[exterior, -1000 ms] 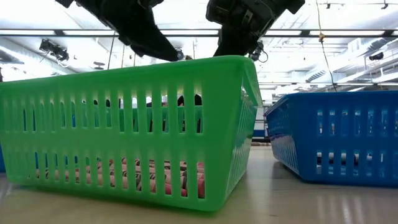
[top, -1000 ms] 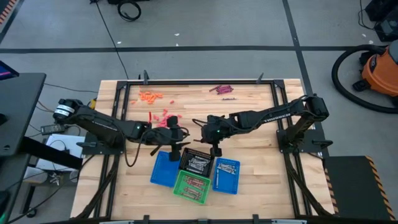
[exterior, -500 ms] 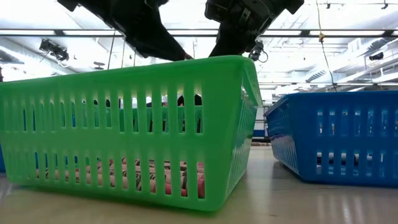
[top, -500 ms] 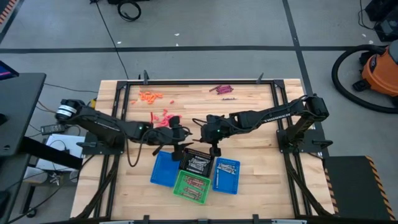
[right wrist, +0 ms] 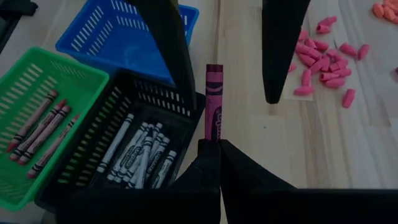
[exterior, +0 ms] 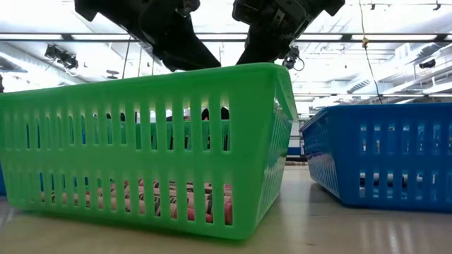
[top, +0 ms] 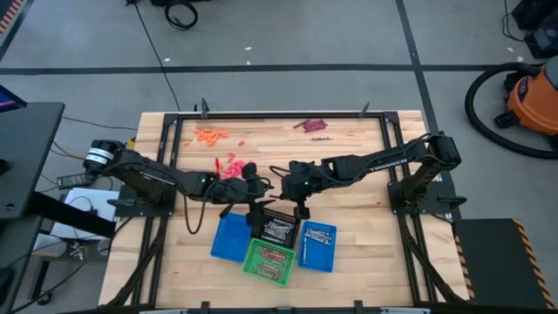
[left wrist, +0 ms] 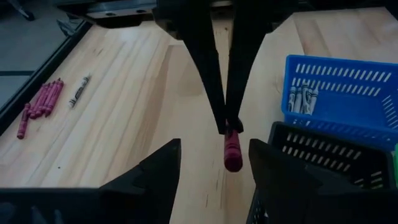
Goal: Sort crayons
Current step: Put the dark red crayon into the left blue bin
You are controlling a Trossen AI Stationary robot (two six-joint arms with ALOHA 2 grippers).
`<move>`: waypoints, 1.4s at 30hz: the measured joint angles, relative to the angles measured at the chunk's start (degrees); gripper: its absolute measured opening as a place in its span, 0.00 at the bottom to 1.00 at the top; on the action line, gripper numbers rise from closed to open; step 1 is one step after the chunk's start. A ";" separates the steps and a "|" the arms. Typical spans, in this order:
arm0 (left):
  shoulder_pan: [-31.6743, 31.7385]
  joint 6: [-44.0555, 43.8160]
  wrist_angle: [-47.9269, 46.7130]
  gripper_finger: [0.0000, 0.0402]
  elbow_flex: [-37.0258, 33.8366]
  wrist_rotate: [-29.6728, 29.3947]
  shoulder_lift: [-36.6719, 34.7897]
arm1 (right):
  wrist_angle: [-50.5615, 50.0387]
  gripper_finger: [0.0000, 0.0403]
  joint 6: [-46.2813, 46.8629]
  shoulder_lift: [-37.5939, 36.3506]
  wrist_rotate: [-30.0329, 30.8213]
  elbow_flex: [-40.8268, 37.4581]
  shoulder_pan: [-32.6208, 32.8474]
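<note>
Right hand (right wrist: 211, 144) pinches maroon crayon (right wrist: 213, 102) beside black basket (right wrist: 99, 149).

So the wooden worktop (top: 349, 166) has four mesh baskets bunched up near the middle of its front edge: a black basket (top: 277, 228), a green basket (top: 269, 262) touching it on the front side, and a blue basket (top: 230, 237) on each flank, the other blue one (top: 317, 246) to the right. Off the worktop, an orange shop vac (top: 532, 100) sits on the floor past the far right corner.
</note>
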 joint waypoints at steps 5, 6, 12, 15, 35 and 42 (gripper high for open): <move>0.00 0.00 1.19 0.46 0.00 0.00 0.37 | 0.00 0.02 -0.10 0.00 0.00 0.00 0.00; 0.00 0.00 1.53 0.44 0.00 0.00 0.37 | 0.02 0.02 -0.10 0.00 0.00 0.00 0.00; 0.94 -0.07 1.36 0.35 0.00 1.06 0.37 | 0.01 0.02 -0.10 0.00 0.01 0.00 -0.02; 1.67 -0.31 1.38 0.28 0.00 3.12 0.37 | -0.02 0.02 -0.10 0.00 0.11 0.00 -0.02; 1.90 0.92 -0.60 0.08 0.00 2.62 0.35 | -0.03 0.16 -0.10 -1.08 1.66 -0.02 0.02; 1.79 -0.63 -4.08 0.09 0.00 3.34 -0.74 | -5.02 0.25 1.56 -2.97 4.34 -0.02 0.04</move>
